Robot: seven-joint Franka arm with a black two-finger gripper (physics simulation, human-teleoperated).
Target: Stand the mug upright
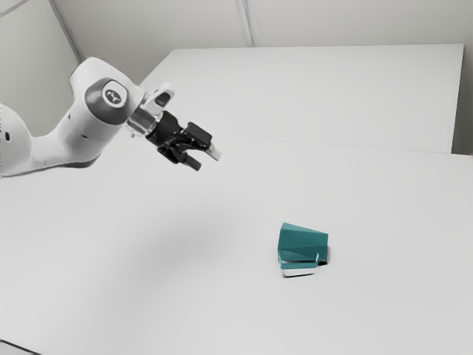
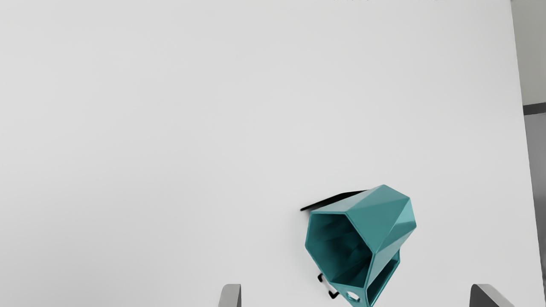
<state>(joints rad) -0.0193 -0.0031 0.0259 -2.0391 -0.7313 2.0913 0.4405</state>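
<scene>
In the exterior view we see the teal mug lying on its side on the pale table, out beyond our gripper and well apart from it. Its long axis runs roughly from the exterior view's left to its right, a little aslant. The wider end, with the mouth, points to the exterior view's left, back toward our arm, and the narrower base end points to the exterior view's right. The handle is on the side nearer the exterior camera, low by the table.

Our gripper is raised above the table with its two fingers spread wide and only space between them. From the wrist view, we look into the mouth at an angle, with the faceted outer wall running away from us toward the base.

The table is smooth and almost white, with dark shadow beside the mug and a broad, soft shade across its surface in the exterior view. Behind it stand light grey walls, one carrying a narrow upright strip. Past the table's edge in the wrist view we see a dark band and a greyer area next to it.

The mug is hollow, and its angular inner walls fall into deep teal shade; we cannot make out its very bottom
</scene>
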